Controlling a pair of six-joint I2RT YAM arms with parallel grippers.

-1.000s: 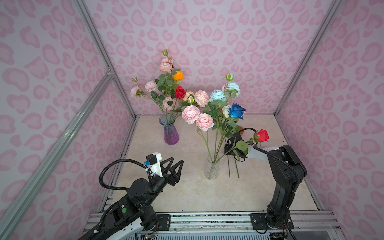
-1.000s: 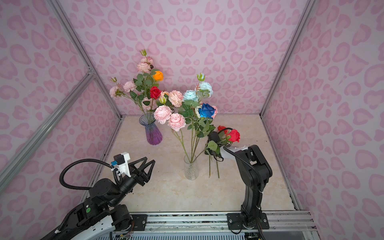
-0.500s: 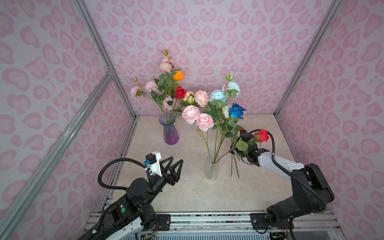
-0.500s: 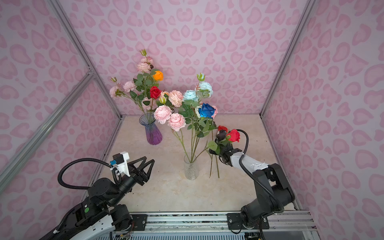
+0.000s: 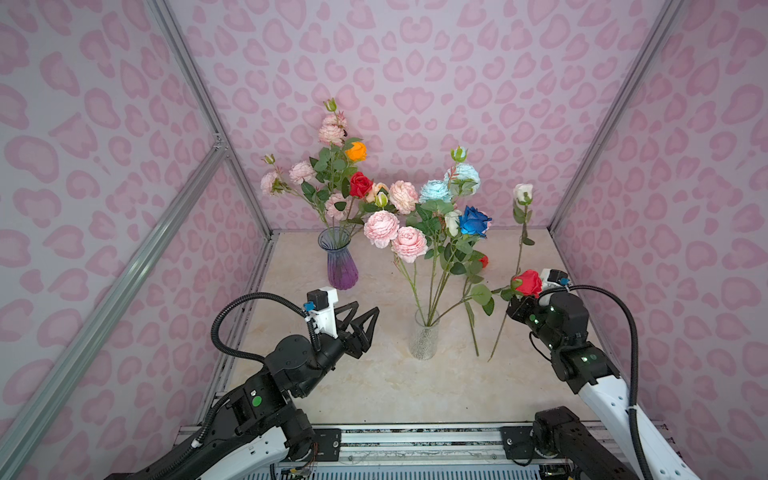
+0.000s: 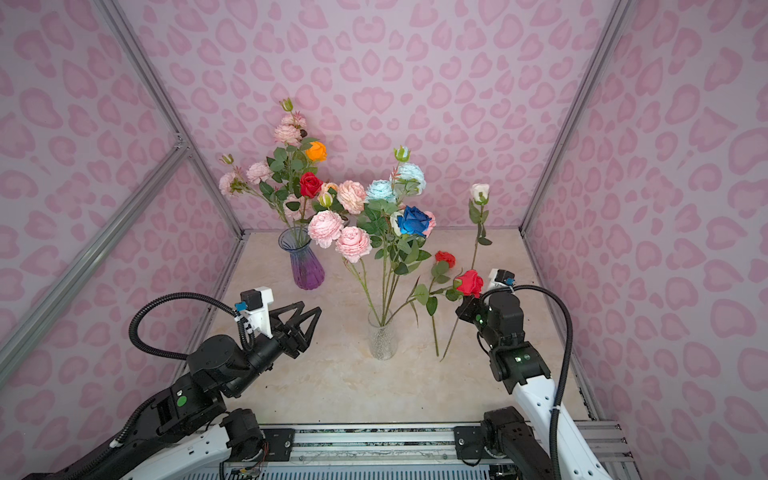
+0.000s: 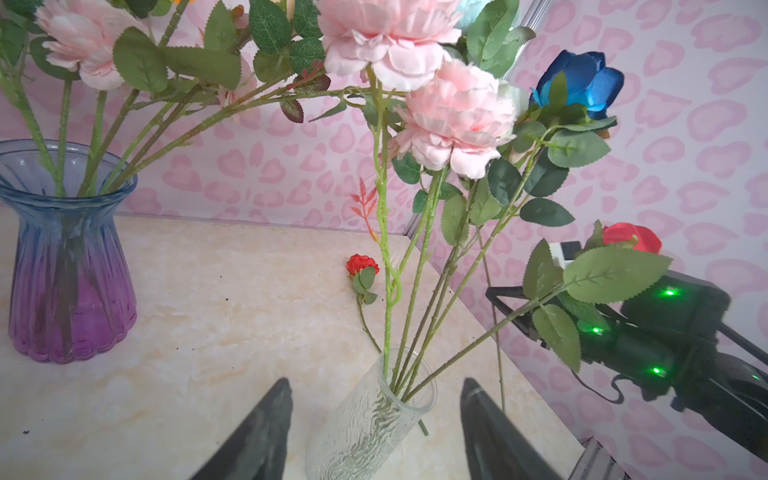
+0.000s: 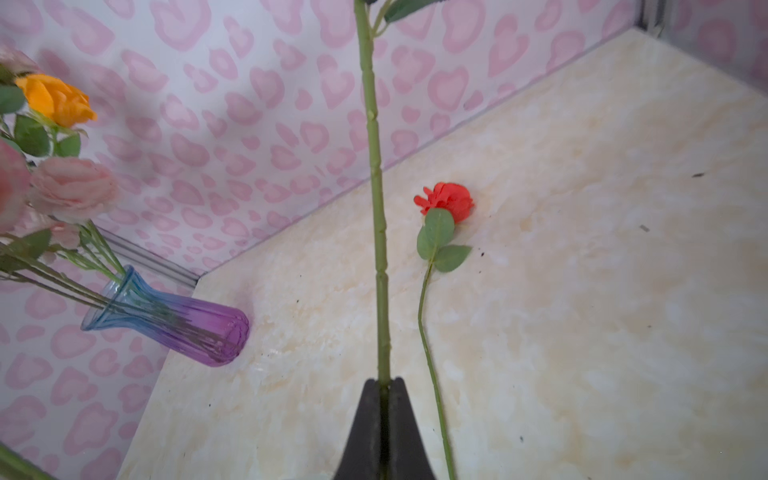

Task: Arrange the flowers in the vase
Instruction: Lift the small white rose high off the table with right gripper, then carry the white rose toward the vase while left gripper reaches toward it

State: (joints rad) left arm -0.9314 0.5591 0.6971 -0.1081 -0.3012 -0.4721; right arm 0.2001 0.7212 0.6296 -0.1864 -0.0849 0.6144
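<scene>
White rose (image 5: 523, 193) stood upright just right of the clear vase (image 5: 424, 343), its stem pinched between the pressed-together fingers of the right gripper (image 8: 383, 380). Its lower end hung near the table (image 5: 374, 395); I could not tell whether it touched. My main worry was the leaning red rose (image 5: 528, 282), whose bloom and leaves sat against that gripper. Carrying the stem toward the vase could have snagged it, pulled it out, or tipped the narrow, top-heavy glass. The mouth looked crowded, so the stem tip might have caught the rim. A thin stem could also swivel in the pinch. Left gripper (image 7: 376, 380) hung spread and empty, facing the vase without touching it. A small red rose (image 8: 446, 199) lay loose on the table.
</scene>
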